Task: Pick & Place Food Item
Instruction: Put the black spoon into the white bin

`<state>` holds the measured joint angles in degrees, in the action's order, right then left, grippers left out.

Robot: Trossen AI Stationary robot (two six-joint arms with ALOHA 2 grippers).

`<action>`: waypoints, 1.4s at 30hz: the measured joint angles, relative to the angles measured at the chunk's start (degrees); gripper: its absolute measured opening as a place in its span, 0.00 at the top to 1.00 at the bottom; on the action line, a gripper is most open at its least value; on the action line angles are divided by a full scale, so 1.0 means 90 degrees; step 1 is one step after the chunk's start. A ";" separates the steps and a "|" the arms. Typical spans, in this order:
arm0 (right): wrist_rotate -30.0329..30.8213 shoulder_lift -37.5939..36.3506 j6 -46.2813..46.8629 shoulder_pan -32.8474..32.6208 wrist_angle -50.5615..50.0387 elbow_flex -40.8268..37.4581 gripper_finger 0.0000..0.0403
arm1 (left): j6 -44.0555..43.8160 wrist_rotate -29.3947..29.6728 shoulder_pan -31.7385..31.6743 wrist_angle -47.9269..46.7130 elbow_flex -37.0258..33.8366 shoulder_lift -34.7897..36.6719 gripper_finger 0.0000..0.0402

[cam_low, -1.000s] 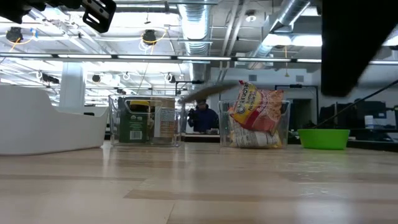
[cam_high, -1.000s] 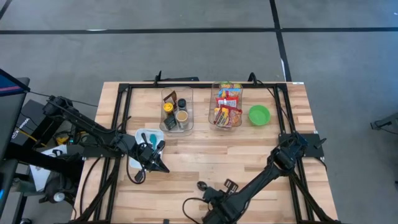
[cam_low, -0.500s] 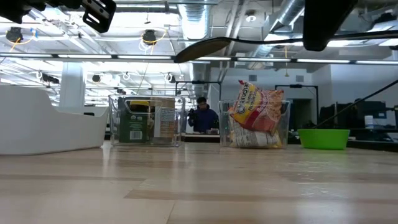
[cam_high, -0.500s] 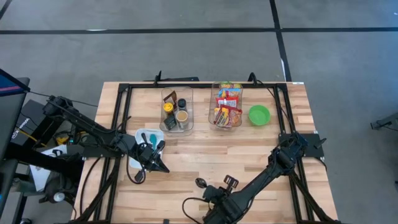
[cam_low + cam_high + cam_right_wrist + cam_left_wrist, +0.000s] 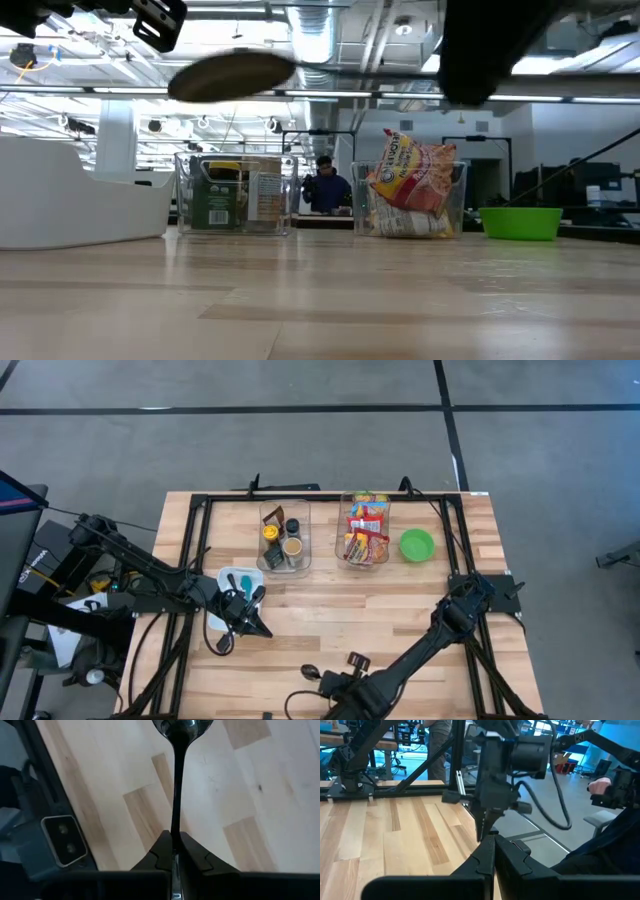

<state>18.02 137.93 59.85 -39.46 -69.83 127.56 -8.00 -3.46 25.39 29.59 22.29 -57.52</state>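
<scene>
My right gripper (image 5: pixel 334 678) hangs over the table's near edge, left of centre, shut on a dark spoon (image 5: pixel 175 805). The spoon's bowl (image 5: pixel 309 672) points toward the table's left and shows high up in the low view (image 5: pixel 232 75). My left gripper (image 5: pixel 262 630) waits shut and holds nothing at the left, beside a white tray (image 5: pixel 226 582). A clear bin of snack packets (image 5: pixel 365 532), a clear bin of jars (image 5: pixel 283 538) and a green bowl (image 5: pixel 417 544) stand along the far side. My right gripper pinches the spoon's handle (image 5: pixel 174 836) between its two fingers, back from the bowl. The fingers slant steeply down and the handle lies across them, roughly level, sticking out sideways. The spoon is lifted clear of the table, bowl end foremost.
Black frame rails (image 5: pixel 200 550) run along the table's left, right and far sides. Bare wood (image 5: pixel 350 600) lies between the bins and the near edge. A person (image 5: pixel 324 185) shows in the room behind the bins.
My right gripper has gone a little toward the table's left and near edge and rolled about its own line, still shut on the spoon. The spoon's bowl has swung leftward with it and has turned from edge-on to broadside in the low view.
</scene>
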 joint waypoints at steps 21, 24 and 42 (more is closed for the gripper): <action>0.0615 -0.0005 -0.0002 0.0066 0.0187 -0.0378 1.00 | -0.0001 0.0000 0.0000 0.0004 0.0002 0.0000 0.99; 0.0675 -0.0005 -0.0260 0.0119 0.0549 -0.0378 1.00 | -0.0001 0.0000 0.0000 0.0004 0.0002 0.0000 0.99; 0.0523 -0.0094 -0.1365 0.0581 0.1000 -0.1102 1.00 | -0.0001 0.0000 0.0000 0.0004 0.0002 0.0001 0.99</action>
<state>22.73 137.08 47.57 -34.23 -60.83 117.64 -8.01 -3.46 25.39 29.63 22.31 -57.51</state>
